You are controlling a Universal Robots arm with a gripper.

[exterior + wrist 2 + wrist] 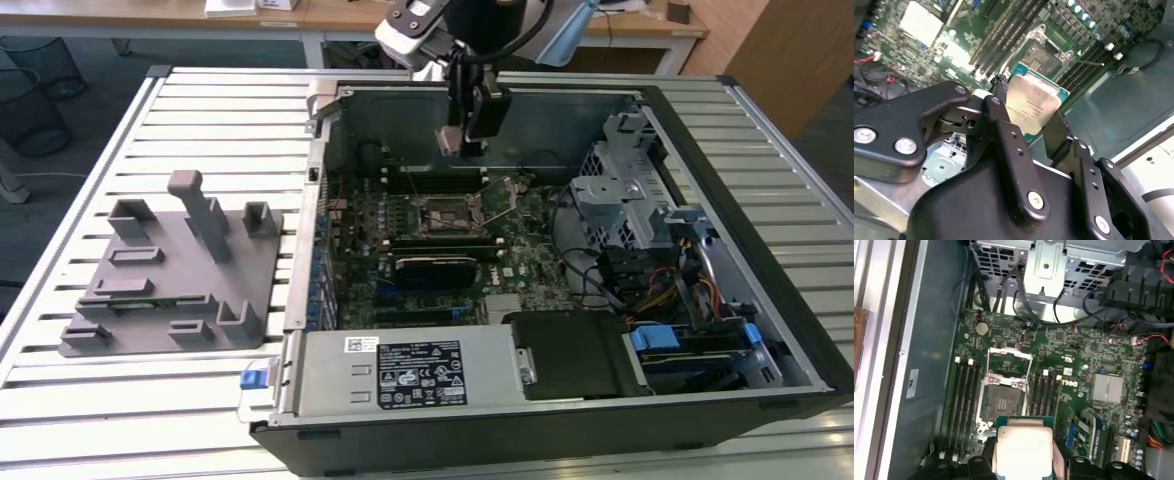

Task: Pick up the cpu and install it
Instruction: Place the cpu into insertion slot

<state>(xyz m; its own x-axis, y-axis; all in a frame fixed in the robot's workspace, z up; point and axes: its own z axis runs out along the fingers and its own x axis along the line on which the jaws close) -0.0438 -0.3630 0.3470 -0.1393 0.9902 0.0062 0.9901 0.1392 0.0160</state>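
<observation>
While the jaws are pinched in on two opposite edges of the cpu, the gripper hangs over the open case, so the chip is up in the air, not seated.

Looks-wise it's a flat square with a pale silver metal lid, slightly reflective, rounded at the corners. A thin green rim pokes out around the lid. There's faint print on the lid in the second wrist view, too small for me to make out.

In the first wrist view the cpu sits level between the black fingers, just short of the socket. The socket's metal frame is flipped up and its contact field is bare. Memory slots run along both sides of it.

From the exterior view the gripper is above the green motherboard, toward the back wall of the case. Off to the exterior view's left, a grey fixture block stands on the slatted table, well apart from all this.
</observation>
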